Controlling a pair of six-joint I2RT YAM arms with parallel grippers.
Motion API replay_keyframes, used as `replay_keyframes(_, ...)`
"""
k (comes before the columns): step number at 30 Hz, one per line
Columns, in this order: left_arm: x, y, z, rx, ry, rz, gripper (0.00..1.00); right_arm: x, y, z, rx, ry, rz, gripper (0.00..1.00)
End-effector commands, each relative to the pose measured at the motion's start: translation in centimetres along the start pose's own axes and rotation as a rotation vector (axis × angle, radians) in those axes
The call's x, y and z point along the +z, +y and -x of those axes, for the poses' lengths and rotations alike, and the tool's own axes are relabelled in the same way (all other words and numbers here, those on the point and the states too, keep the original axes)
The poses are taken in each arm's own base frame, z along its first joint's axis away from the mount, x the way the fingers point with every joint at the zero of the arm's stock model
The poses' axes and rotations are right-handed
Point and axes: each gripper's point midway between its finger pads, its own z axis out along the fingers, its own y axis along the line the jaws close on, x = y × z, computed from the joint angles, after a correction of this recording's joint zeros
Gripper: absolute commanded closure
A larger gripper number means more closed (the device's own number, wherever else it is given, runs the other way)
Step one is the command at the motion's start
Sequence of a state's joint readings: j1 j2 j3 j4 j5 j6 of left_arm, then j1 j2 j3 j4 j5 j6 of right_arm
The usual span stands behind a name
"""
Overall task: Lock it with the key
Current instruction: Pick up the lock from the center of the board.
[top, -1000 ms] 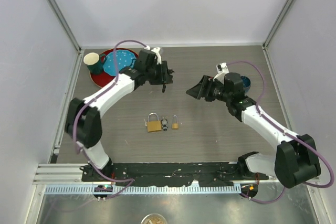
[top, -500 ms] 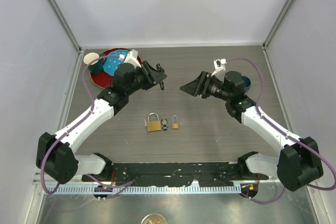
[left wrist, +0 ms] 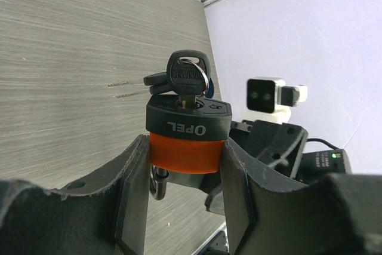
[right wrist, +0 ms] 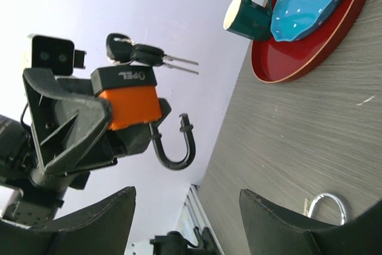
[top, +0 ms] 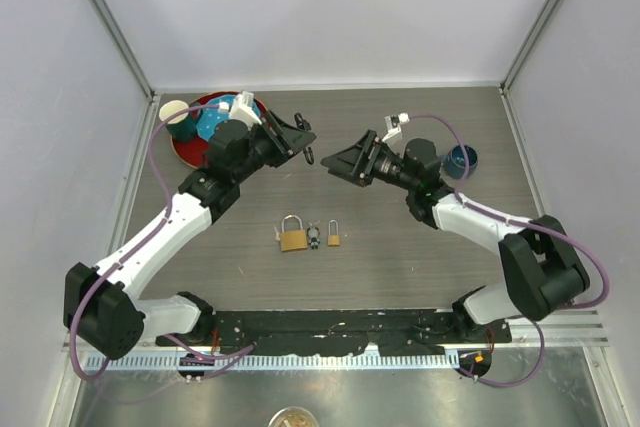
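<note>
An orange padlock (left wrist: pixel 188 147) with a black top is clamped between the fingers of my left gripper (left wrist: pixel 185 154), held above the table. A black-headed key (left wrist: pixel 188 73) on a ring with spare keys stands in its keyhole. The dark shackle (right wrist: pixel 176 147) hangs swung open, its free end out of the body. My right gripper (right wrist: pixel 186 195) is open and empty, and faces the padlock (right wrist: pixel 128 106) from a short distance. In the top view the two grippers nearly meet, the left gripper (top: pixel 300 142) opposite the right gripper (top: pixel 335 160).
Two brass padlocks (top: pixel 292 237) (top: pixel 334 238) lie on the table with small keys (top: pixel 314 237) between them. A red plate (top: pixel 190 147) with a blue dish and a teal cup (top: pixel 178 117) sits at the back left. A blue object (top: pixel 462 159) lies behind the right arm.
My right gripper has moved left, closer to the held padlock. The left arm has swung its elbow out and down while its gripper stayed near the same spot.
</note>
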State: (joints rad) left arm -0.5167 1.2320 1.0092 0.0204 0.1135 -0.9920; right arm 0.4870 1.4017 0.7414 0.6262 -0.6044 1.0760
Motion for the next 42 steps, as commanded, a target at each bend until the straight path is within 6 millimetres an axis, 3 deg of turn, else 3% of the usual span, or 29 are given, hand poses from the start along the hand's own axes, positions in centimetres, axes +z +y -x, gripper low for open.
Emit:
replay_keyframes(1,-1.7,-4.9,3.0,0.003,-0.099,-0.168,1.00,0.8,3.2,1.3,0.050,-0.056,0.161,0.25)
replay_keyframes(6,-2.1,-5.3,3.0,0.004,-0.097,-0.183,1.00,1.8,2.6,1.1,0.194,-0.062,0.228,0.27)
replay_keyframes(13,-1.9,-5.3,2.8,0.006,-0.085,-0.185,1.00,2.6,5.4,0.4,0.215,-0.033,0.393,0.42)
replay_keyframes(24,-1.3,-4.7,2.5,0.003,-0.073,-0.173,1.00,2.2,7.1,0.8,0.201,-0.051,0.490,0.48)
replay_keyframes(27,-1.3,-4.7,2.6,0.004,-0.077,-0.171,1.00,2.2,6.9,0.6,0.166,-0.053,0.465,0.47)
replay_keyframes(32,-1.4,-4.4,2.7,0.005,-0.082,-0.156,1.00,2.6,4.7,-0.1,0.072,-0.040,0.273,0.45)
replay_keyframes(37,-1.5,-4.0,2.7,0.003,-0.084,-0.135,1.00,1.8,2.2,0.4,-0.208,-0.069,-0.050,0.35)
replay_keyframes(42,-1.8,-3.9,2.7,0.009,-0.085,-0.128,1.00,1.6,3.0,0.6,-0.296,-0.061,-0.082,0.30)
